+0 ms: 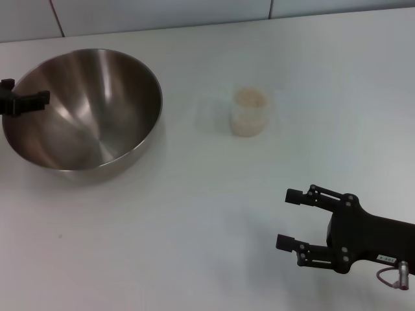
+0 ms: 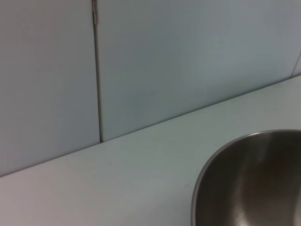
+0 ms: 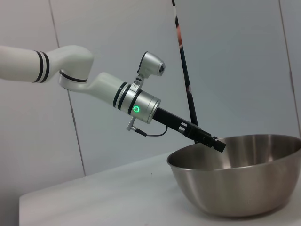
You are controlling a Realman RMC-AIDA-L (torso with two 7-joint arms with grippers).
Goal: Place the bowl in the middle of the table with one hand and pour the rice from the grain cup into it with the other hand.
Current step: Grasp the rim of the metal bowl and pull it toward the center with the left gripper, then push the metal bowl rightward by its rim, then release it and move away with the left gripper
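Note:
The steel bowl (image 1: 91, 110) sits at the left of the white table (image 1: 194, 227), standing level. My left gripper (image 1: 29, 100) is at its left rim and is open, with one finger inside the bowl. The right wrist view shows this gripper at the bowl (image 3: 240, 183). Part of the bowl also shows in the left wrist view (image 2: 254, 183). The grain cup (image 1: 249, 113) stands upright in the middle of the table with rice (image 1: 249, 99) in it. My right gripper (image 1: 285, 218) is open and empty at the front right, well short of the cup.
A pale panelled wall (image 1: 162, 13) runs along the table's far edge. A dark seam (image 2: 97, 70) splits the panels behind the bowl.

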